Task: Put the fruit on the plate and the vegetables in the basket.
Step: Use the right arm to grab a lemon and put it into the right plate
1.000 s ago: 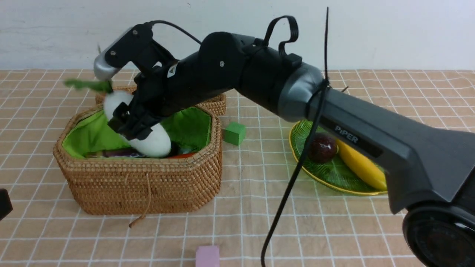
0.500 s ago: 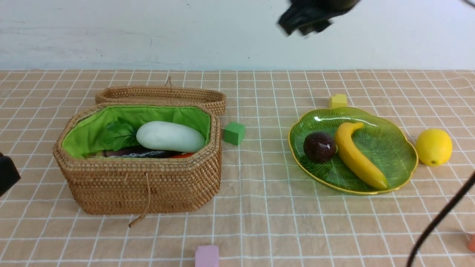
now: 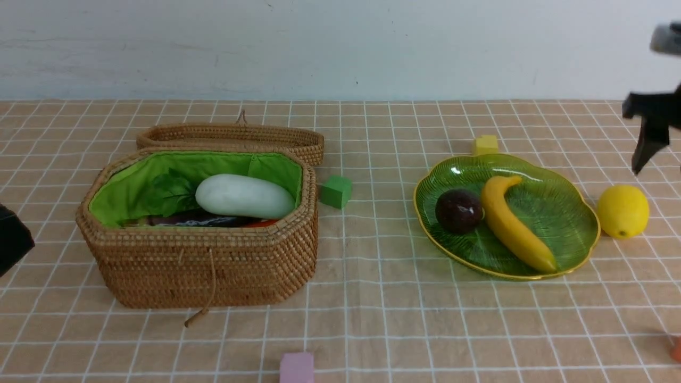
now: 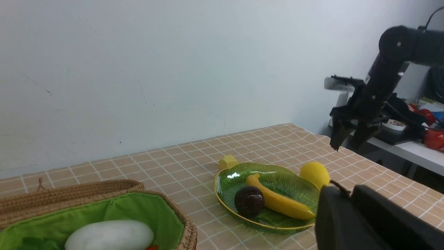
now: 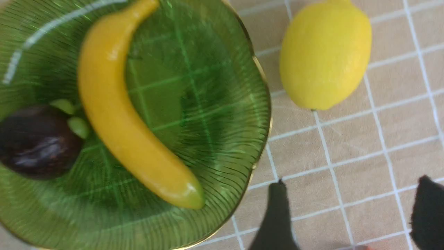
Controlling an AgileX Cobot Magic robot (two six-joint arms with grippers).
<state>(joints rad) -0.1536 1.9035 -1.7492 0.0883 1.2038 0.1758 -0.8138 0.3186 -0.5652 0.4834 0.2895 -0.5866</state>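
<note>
**Table stock, listed from the fingers outward**

1. right gripper (image 5: 350, 215): fingers (image 5: 275, 215) spread wide with nothing between them, raised in the air over the checked cloth (image 3: 372, 276).
2. lemon (image 3: 622, 210): on the cloth below those open fingertips and well clear of them. It sits just beside the plate's rim, outside it. Not yet placed.
3. plate (image 3: 572, 205): green ribbed glass with a gold edge, on the robot's-left side of the right fingers. It holds the banana (image 3: 511, 226) and the maroon fruit (image 3: 458, 211) side by side; I cannot tell whether they touch.
4. left gripper (image 4: 348, 198): fingers look pressed together and empty. It is parked near the basket's outer end and touches nothing.
5. basket (image 3: 197, 266): well apart from the right fingers and much nearer the left ones, with its lid (image 3: 229, 137) thrown back. The white radish (image 3: 245, 196) lies on top, with the dark aubergine (image 3: 202, 219) beneath it. A sliver of orange at the wall is probably the carrot (image 3: 260, 223). The gourd cannot be picked out and, if present, is buried.
6. foam cubes, loose on the cloth: green cube (image 3: 336, 191), yellow cube (image 3: 485, 144), pink cube (image 3: 297, 367). These are not part of the job.

**Reckoning:** two of the three fruits are plated, and the vegetables seem to be in the basket as far as can be seen. The lemon is the only piece visibly outstanding, so I judge the task close to its end. The open right fingers are the best placed for it.
</note>
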